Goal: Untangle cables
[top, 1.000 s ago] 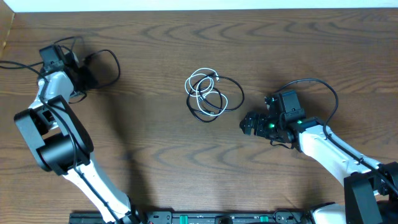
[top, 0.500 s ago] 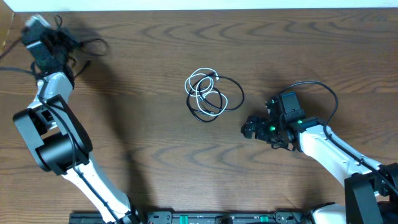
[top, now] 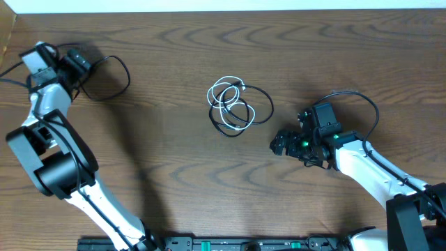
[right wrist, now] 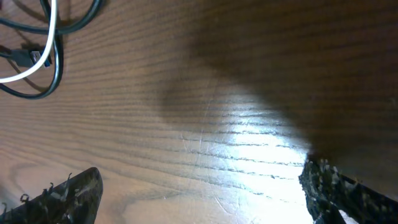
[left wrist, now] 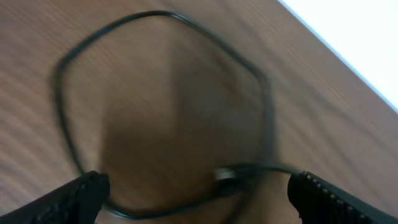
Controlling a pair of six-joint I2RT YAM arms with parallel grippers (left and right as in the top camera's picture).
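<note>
The tangle (top: 233,104) lies mid-counter (top: 362,49): a white cable (right wrist: 53,31) looped through a black cable (top: 270,104). A separate black cable (left wrist: 149,14) lies at the far left, in front of the left claw (left wrist: 199,183), which is released and grips nothing. The right claw (right wrist: 199,177), also released, hovers near the tangle. Recommended procedure: lower it onto the outer black loop, pinch that strand alone, and draw outward slowly so the white coil does not drag.

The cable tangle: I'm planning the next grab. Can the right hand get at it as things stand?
Probably yes: the right hand sits open just beside the cable tangle, with only bare table between them.
</note>
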